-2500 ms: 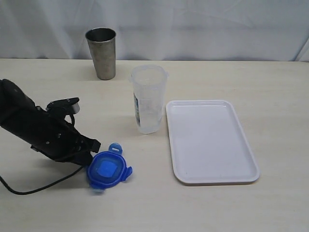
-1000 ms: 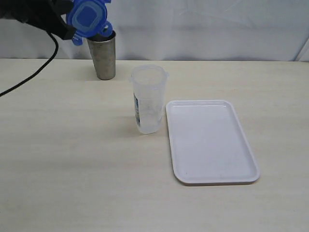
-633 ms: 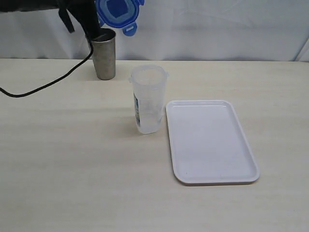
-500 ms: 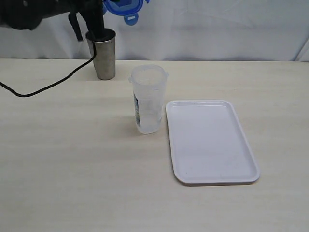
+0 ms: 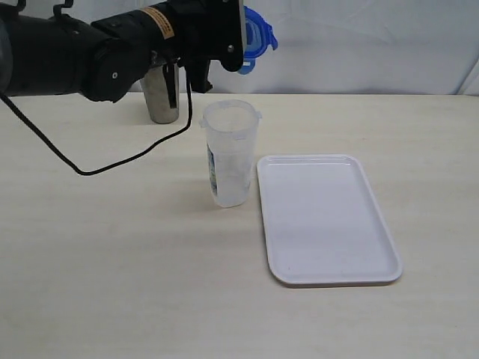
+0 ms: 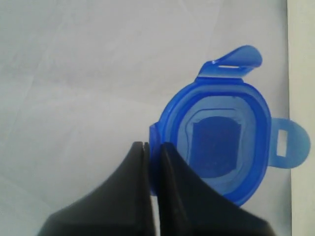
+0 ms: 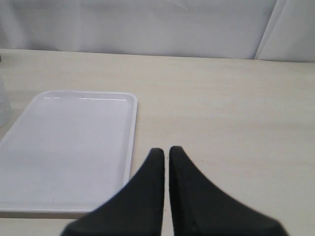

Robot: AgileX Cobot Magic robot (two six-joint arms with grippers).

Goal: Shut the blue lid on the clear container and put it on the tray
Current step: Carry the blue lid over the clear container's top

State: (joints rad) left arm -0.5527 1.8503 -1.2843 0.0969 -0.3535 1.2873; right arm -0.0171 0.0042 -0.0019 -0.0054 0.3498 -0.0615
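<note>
Wood-grain laminate in a pale cream covers the table (image 5: 112, 284), and a white curtain (image 5: 359, 37) with soft folds closes off the room behind it. The clear container (image 5: 230, 153) stands upright near the middle of this surface, its mouth open and a printed label showing on its side. Just beside the container, close to its base though contact is not clear, the tray (image 5: 327, 217) lies flat with nothing on it. Behind the container, nearer the curtain, a steel tumbler (image 5: 159, 97) stands well apart from it, partly hidden by the black left arm that reaches in above the table. The left gripper (image 6: 153, 147) has its fingers pressed almost together, pinching the rim of the blue lid (image 5: 253, 39). The lid hangs on edge in the air, higher than the container's mouth and a little toward the tray side, clear of the container, with the curtain behind it; its flaps stick outward. A black cable (image 5: 127, 161) droops from the arm and loops across the table on the side of the container away from the tray. The right gripper (image 7: 163, 151) has its fingers closed together with nothing between them, and it hovers over bare table on the tray's side of the container, near one corner of the tray.
</note>
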